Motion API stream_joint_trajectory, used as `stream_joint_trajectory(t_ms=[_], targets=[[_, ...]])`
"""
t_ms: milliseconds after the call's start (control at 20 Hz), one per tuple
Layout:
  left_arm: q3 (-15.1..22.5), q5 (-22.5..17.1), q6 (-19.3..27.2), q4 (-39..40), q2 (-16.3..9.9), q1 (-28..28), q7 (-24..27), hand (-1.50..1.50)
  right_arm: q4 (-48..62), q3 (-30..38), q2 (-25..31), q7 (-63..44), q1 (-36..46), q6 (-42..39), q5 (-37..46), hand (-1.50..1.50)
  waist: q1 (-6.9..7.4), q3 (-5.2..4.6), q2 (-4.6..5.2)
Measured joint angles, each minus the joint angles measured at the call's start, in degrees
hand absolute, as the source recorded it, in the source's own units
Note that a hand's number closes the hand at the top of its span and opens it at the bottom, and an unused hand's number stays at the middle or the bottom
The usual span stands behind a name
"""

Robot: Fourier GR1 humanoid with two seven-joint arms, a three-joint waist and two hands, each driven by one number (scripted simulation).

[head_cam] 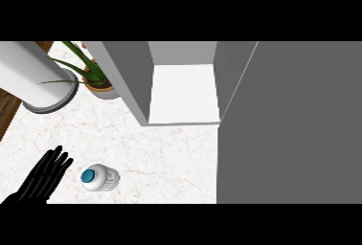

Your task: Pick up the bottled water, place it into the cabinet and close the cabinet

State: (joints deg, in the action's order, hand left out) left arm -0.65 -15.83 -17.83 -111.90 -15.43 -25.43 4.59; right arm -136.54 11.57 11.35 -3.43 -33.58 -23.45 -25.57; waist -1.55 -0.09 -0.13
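Note:
The bottled water (99, 177) stands upright on the marble counter (163, 153), seen from above as a white ribbed round with a blue cap. My left hand (44, 178) rests just to its left at the lower left edge, fingers straight, apart from the bottle. The cabinet (184, 93) stands at the back with its white shelf showing and nothing on it. Its grey door (290, 124) is swung open and fills the right side of the view. My right hand does not show.
A large white cylinder (32, 76) lies at the upper left. A potted green plant (96, 79) stands between it and the cabinet's left wall. A brown strip (5, 112) past the counter's edge runs down the far left.

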Motion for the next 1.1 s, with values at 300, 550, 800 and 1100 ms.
stream_joint_trajectory(t_ms=[300,550,800,1100], targets=[[-0.96,3.25,0.54,9.47,1.1,5.0,3.23,-1.5,0.28,1.23,0.04,1.58,-2.05,-1.53,-1.37,-1.5,0.1,0.0,0.01],[-0.91,5.86,1.22,17.29,1.88,9.76,4.43,-1.5,0.45,2.04,0.8,2.15,-2.68,-2.4,-2.58,-1.5,0.07,-0.01,0.05],[-1.22,8.29,1.11,26.85,2.7,12.94,8.64,-1.5,0.44,2.23,0.72,3.43,-4.74,-3.34,-3.68,-1.5,-0.1,-0.05,0.03],[-1.84,11.55,1.7,38.32,3.52,16.78,15.14,-1.5,0.85,3.01,1.48,4.21,-5.15,-3.88,-5.08,-1.5,0.11,-0.06,0.09]])
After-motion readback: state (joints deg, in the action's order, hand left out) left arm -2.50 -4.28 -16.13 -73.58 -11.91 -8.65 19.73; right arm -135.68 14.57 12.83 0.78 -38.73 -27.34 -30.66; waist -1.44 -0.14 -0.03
